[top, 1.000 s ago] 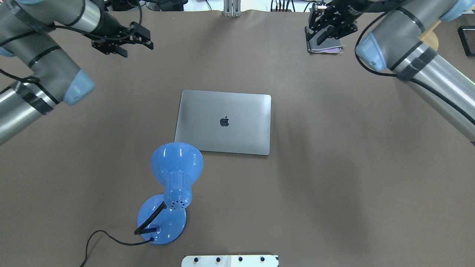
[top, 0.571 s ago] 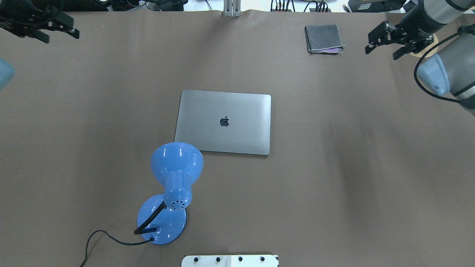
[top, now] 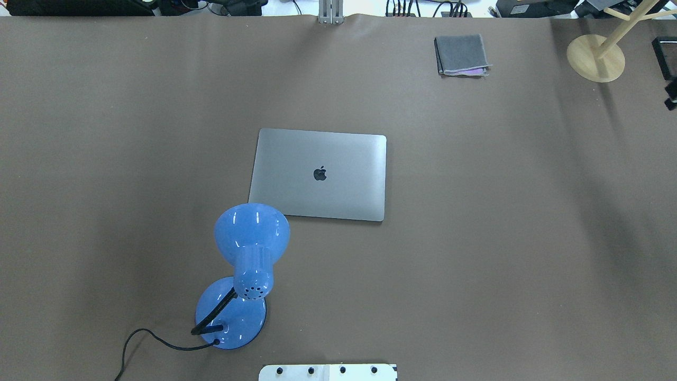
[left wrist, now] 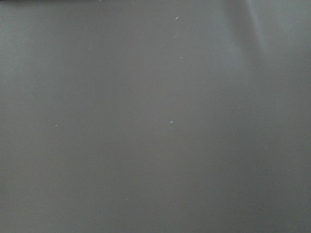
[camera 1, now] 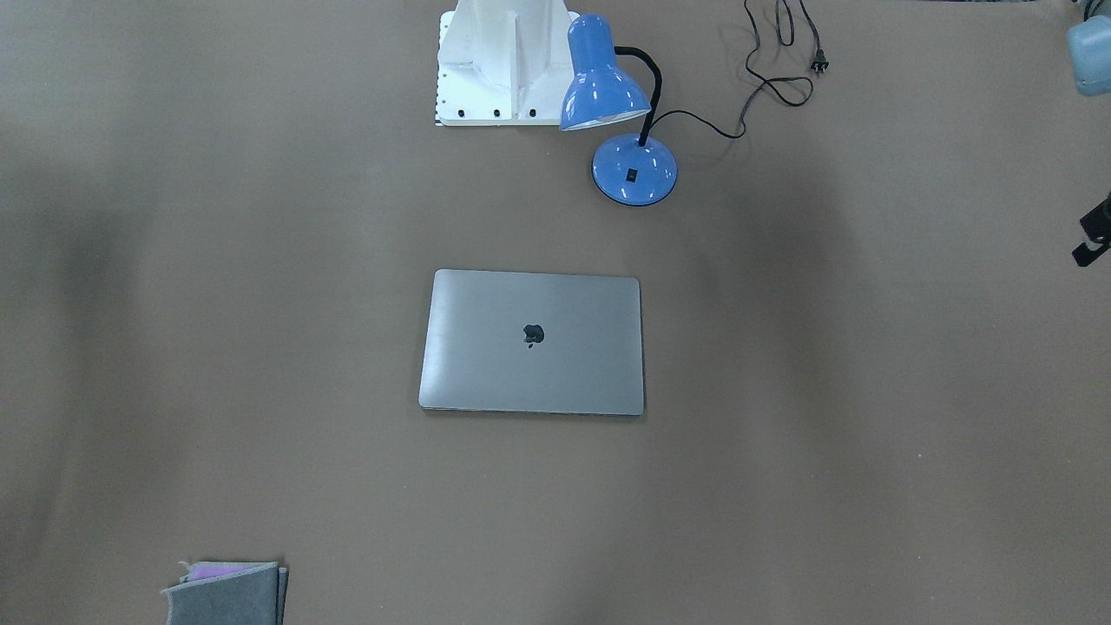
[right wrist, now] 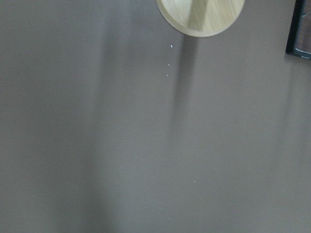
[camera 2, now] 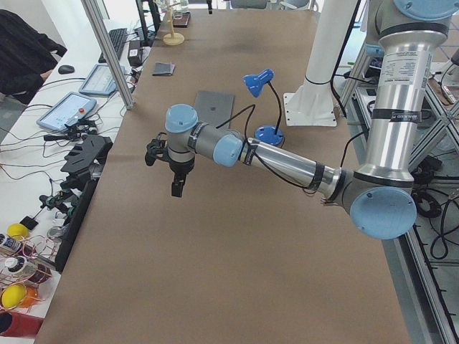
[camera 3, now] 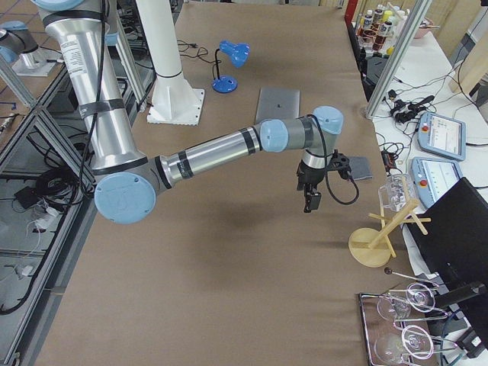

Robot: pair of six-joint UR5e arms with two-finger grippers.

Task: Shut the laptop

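The laptop (top: 319,174) lies shut and flat in the middle of the table, silver-grey lid up with the dark apple logo showing; it also shows in the front-facing view (camera 1: 532,343). Its keys, trackpad and screen are hidden. My left gripper (camera 2: 172,175) hangs over bare table far to the laptop's left; only a black bit of it shows at the front-facing view's edge (camera 1: 1094,239). My right gripper (camera 3: 307,194) hangs far to the laptop's right, near the wooden stand. Both are wide open. The left wrist view shows only table; the right one also shows the stand's round base and the edge of a dark tray.
A blue desk lamp (top: 251,233) stands just in front of the laptop's near left corner, its cord trailing left. A folded grey cloth (top: 461,54) lies at the far right. A wooden stand's round base (top: 595,58) sits at the far right corner.
Both arms have swung outward, away from the middle, and left the overhead view almost fully. The laptop, lamp and cloth have not moved.
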